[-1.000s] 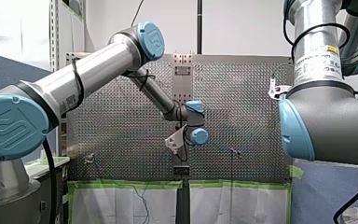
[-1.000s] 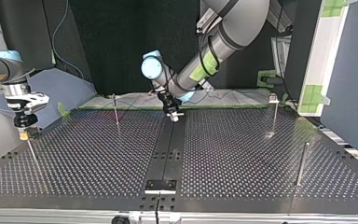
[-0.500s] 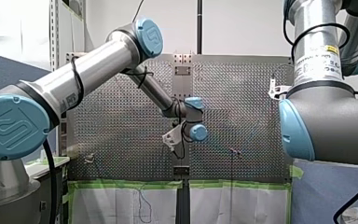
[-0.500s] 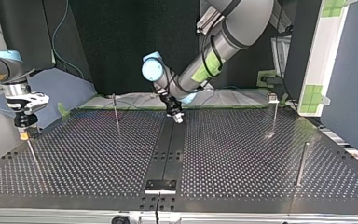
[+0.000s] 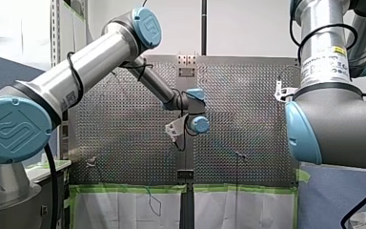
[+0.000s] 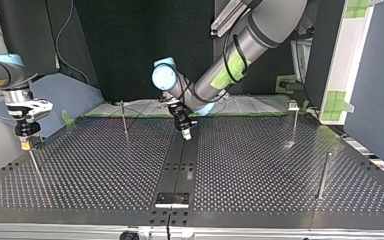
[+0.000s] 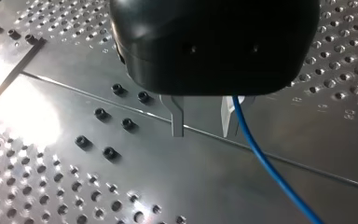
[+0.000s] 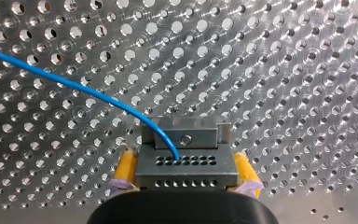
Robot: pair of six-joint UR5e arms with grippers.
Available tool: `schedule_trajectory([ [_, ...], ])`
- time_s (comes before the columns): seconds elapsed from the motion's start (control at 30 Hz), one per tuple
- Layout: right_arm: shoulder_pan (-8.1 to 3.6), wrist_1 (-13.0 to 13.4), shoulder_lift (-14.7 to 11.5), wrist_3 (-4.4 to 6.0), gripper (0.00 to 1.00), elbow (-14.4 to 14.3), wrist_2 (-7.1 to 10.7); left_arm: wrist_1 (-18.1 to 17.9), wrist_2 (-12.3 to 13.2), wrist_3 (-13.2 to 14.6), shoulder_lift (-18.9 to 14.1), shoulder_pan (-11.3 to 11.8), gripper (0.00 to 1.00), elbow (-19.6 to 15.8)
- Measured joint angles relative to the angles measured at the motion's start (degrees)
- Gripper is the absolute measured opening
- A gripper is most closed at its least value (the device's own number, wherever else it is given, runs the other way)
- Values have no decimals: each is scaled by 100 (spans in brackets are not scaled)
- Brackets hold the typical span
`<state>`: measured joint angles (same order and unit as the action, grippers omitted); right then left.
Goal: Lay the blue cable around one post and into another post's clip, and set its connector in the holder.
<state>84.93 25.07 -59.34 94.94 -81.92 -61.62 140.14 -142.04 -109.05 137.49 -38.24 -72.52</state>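
1. Right gripper [image 8: 185, 181] – yellow pads [image 8: 126, 169] are clamped on both sides of the connector [image 8: 186, 161], a grey metal block held above the perforated table [image 8: 284, 70].
2. The blue cable [image 8: 74, 86] is seen leaving the connector's face and arcing away over the table.
3. Left gripper [image 7: 203, 130] – fingers are held apart, one metal and one pale, with a plain gap between them.
4. In the left wrist view the cable is run just beside the pale finger [image 7: 227, 116], on its outer side, then on past the gripper. Contact with that finger can't be told.
5. Top view: the left gripper is hung over the dark centre strip [image 6: 180, 160], towards the table's far edge. The right gripper is held at the view's left, just above a thin post [image 6: 34, 162].
6. The clip-topped post [image 6: 294, 125] is stood at the far right of the top view, well apart from both grippers.
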Motion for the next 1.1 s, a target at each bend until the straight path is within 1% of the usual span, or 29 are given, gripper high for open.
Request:
schedule_trajectory([
  [0.07,-1,3,0,0,80,-2,0,-59,103,92,-90,51,42,-89],
  [0.23,0,7,2,0,80,-2,-3,-253,323,201,-303,237,42,-303],
  [0.27,0,6,3,0,80,-2,-3,-309,381,239,-361,293,44,-362],
  [0.47,0,-1,7,0,80,-4,-1,-631,705,469,-684,614,44,-684],
  [0.67,1,-2,12,0,80,-1,0,-956,1028,601,-1007,922,44,-1006],
  [0.8,1,-3,12,0,80,0,-1,-1145,1218,721,-1197,987,44,-1196],
  [0.93,2,-4,12,0,80,-2,-4,-1305,1419,762,-1424,966,44,-1425],
  [1.1,3,-2,13,0,80,-2,-5,-1387,1483,776,-1675,941,44,-1675],
])
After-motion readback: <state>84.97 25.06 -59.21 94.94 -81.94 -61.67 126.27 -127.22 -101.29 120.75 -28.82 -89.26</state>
